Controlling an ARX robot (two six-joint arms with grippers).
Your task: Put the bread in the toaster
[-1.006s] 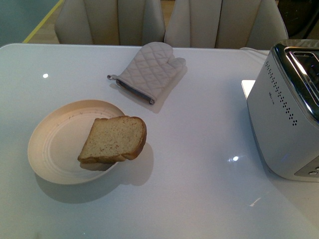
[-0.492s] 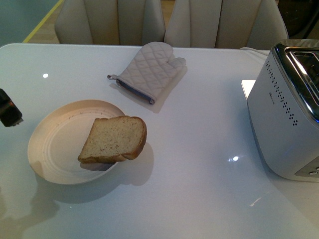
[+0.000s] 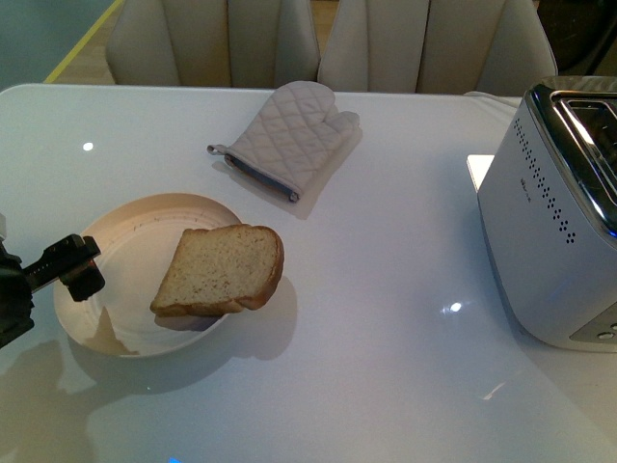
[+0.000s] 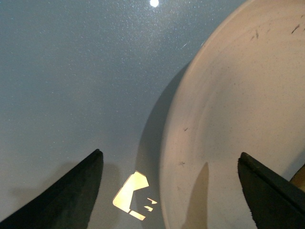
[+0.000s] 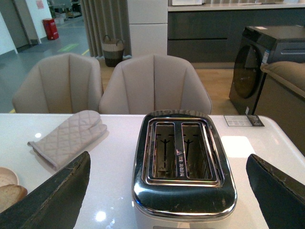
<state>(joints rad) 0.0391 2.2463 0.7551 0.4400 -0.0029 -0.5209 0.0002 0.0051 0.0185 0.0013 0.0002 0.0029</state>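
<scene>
**Tan, brown-crusted bread slice [image 3: 220,271] on cream round plate [image 3: 116,246]**

The bread slice is propped over the plate's right rim, well apart from the boxy white, chrome-topped toaster [image 3: 549,241]. The left gripper [image 4: 169,160] is held spread at the plate's left edge, the right gripper [image 5: 167,157] wide apart above the toaster.

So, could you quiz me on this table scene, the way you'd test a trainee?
1. True or false: the bread rests on the plate, with one corner sticking out past its rim.
2. What lies on the table between the plate and the chairs? A. an oven glove B. a cup C. a knife
3. How many slots does the toaster have on top?
Key: 1 true; 2 A; 3 two.
</scene>
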